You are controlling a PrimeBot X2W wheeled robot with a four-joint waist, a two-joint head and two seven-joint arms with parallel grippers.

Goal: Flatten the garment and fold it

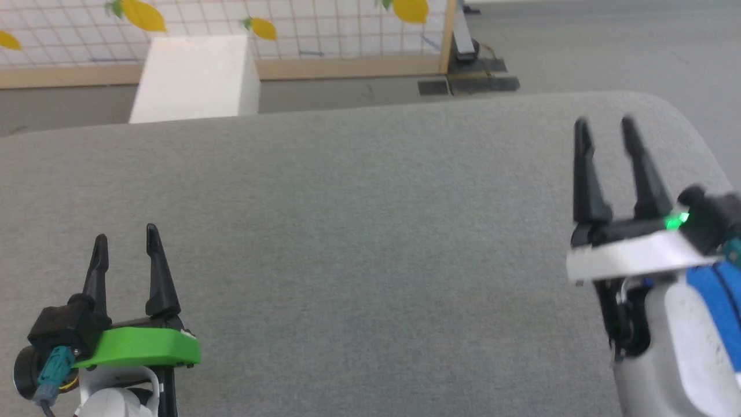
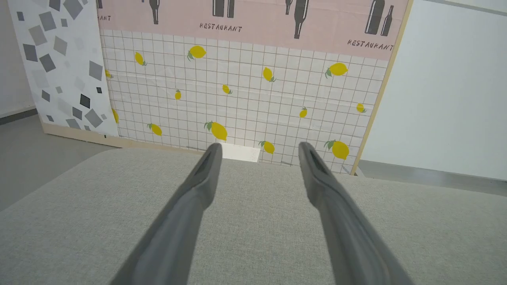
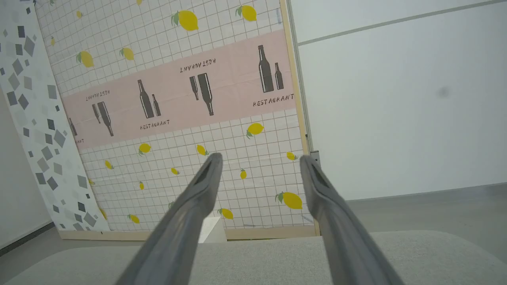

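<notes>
Left gripper (image 1: 126, 233) and right gripper (image 1: 604, 121) above grey cushion (image 1: 370, 243), gaping wide, holding nothing; likely end step, next needs drawing arms back and closing grippers.

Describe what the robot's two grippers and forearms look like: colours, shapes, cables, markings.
The left gripper has two long, black, tapering fingers on a green plate, with a black housing and a teal cable plug beside it. The right gripper has the same fingers on a white plate, a lit green light, and a pale forearm.
</notes>
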